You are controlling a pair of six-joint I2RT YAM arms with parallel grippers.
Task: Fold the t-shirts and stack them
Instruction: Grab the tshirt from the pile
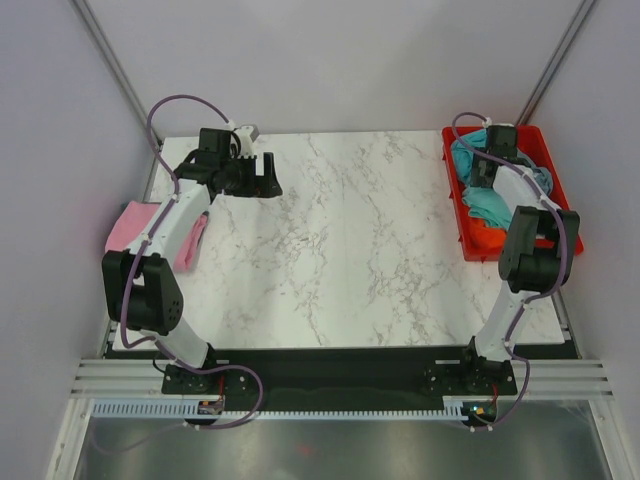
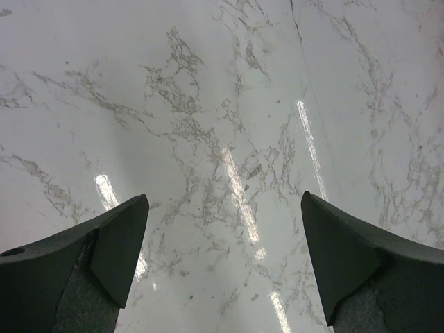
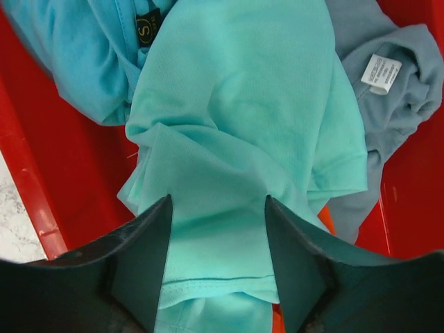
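Observation:
The red tray [image 1: 456,205] at the far right holds a crumpled heap of t-shirts. In the right wrist view I see the teal-green t-shirt [image 3: 243,104] on top, the light blue one [image 3: 76,48] at upper left, the grey-blue one [image 3: 395,83] with a white label at upper right, and a strip of the orange one [image 3: 326,220] underneath. My right gripper [image 3: 218,201] is down in the tray [image 1: 487,172], its fingers closing on a bunched fold of the teal-green t-shirt. The pink t-shirt [image 1: 140,230] lies folded at the table's left edge. My left gripper [image 1: 262,178] is open and empty above bare marble [image 2: 225,208].
The white marble table top [image 1: 350,240] spans the middle. The tray's red walls [image 3: 28,159] close in on both sides of my right gripper. Grey walls surround the table. The arm bases stand on a black strip at the near edge.

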